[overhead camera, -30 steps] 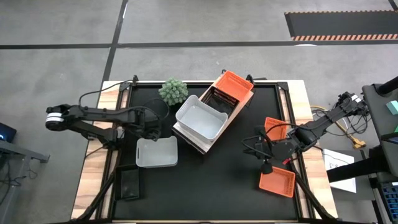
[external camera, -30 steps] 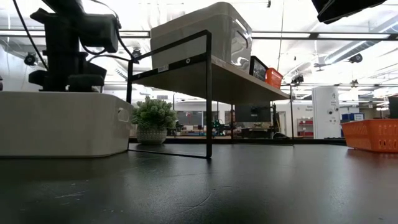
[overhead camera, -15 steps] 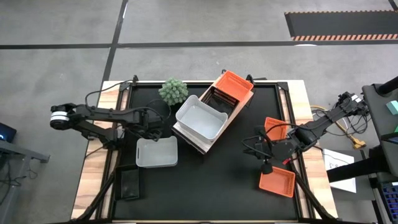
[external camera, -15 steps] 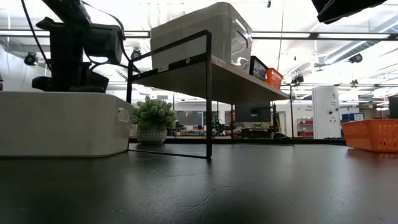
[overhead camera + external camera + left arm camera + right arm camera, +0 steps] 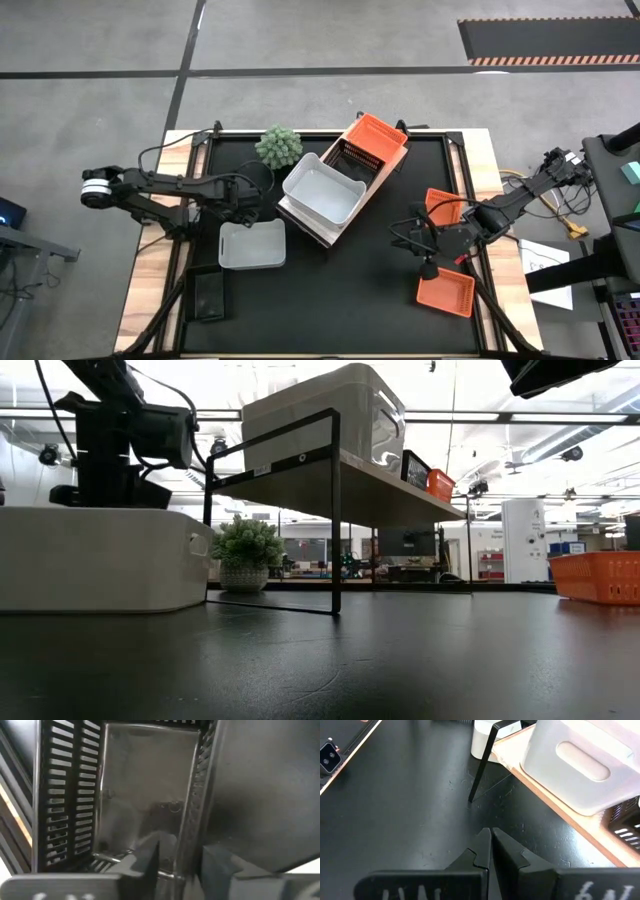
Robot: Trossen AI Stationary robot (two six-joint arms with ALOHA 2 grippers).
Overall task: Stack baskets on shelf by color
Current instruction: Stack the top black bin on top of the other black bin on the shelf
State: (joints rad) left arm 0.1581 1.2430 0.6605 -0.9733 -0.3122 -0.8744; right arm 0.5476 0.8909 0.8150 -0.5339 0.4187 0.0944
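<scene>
Presently astride a slatted wall of the black basket (image 5: 145, 795) with the left gripper (image 5: 180, 851), down on the table near the shelf (image 5: 393, 160); clamped or not, cannot tell. Holds the right gripper (image 5: 490, 845) pinched shut, empty, by the orange baskets (image 5: 445, 292). Risks a thin-rim pinch: may tilt, slip, or snag the shelf frame on lifting.

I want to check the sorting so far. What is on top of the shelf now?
On the shelf stand a white basket, a black basket and an orange basket, in a row. Whether other baskets lie nested under them cannot be seen.
</scene>
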